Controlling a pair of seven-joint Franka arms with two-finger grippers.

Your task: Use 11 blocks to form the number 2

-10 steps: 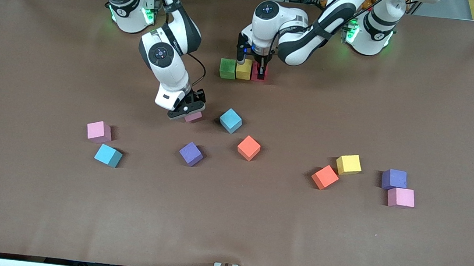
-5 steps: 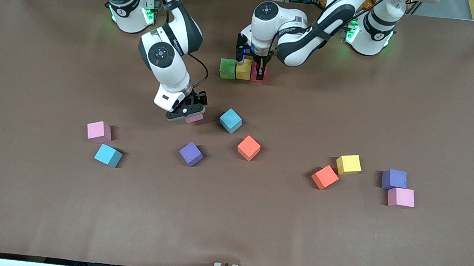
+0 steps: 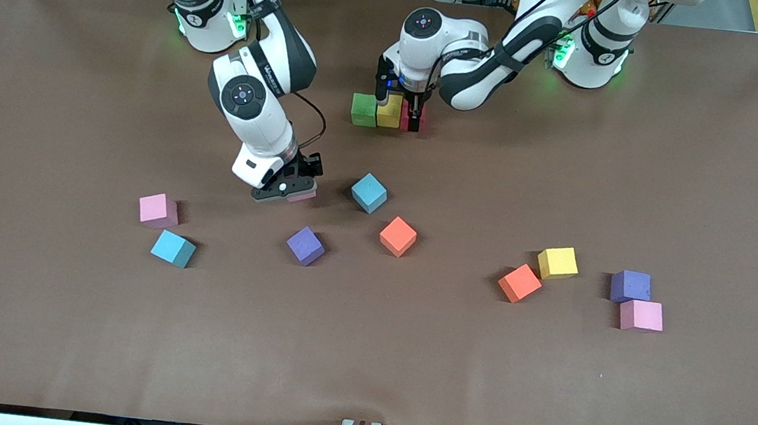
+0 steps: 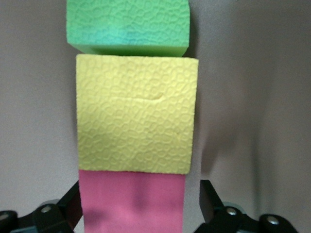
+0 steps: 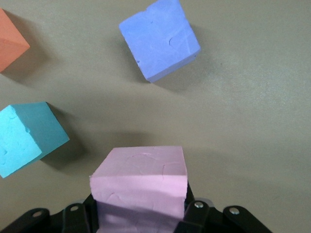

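A row of three blocks, green [image 3: 364, 109], yellow [image 3: 390, 109] and red [image 3: 403, 123], lies on the table near the arms' bases. My left gripper [image 3: 414, 120] is down around the red block, open. In the left wrist view, the red block [image 4: 131, 201] touches the yellow block [image 4: 136, 119], with the green block [image 4: 129, 24] at the row's end. One finger [image 4: 210, 196] stands clear of the red block. My right gripper [image 3: 284, 192] is shut on a pink block [image 3: 302, 196], held low over the table beside a blue block [image 3: 369, 192]. The right wrist view shows the pink block [image 5: 141, 179] between the jaws.
Loose blocks lie across the table's middle: orange [image 3: 397, 236], purple [image 3: 306, 246], pink [image 3: 158, 210] and blue [image 3: 173, 248] toward the right arm's end. Orange [image 3: 519, 283], yellow [image 3: 557, 263], purple [image 3: 630, 286] and pink [image 3: 641, 315] lie toward the left arm's end.
My left gripper has opened off the red block in the row. My right gripper has shifted a little toward the right arm's end with the pink block in it.
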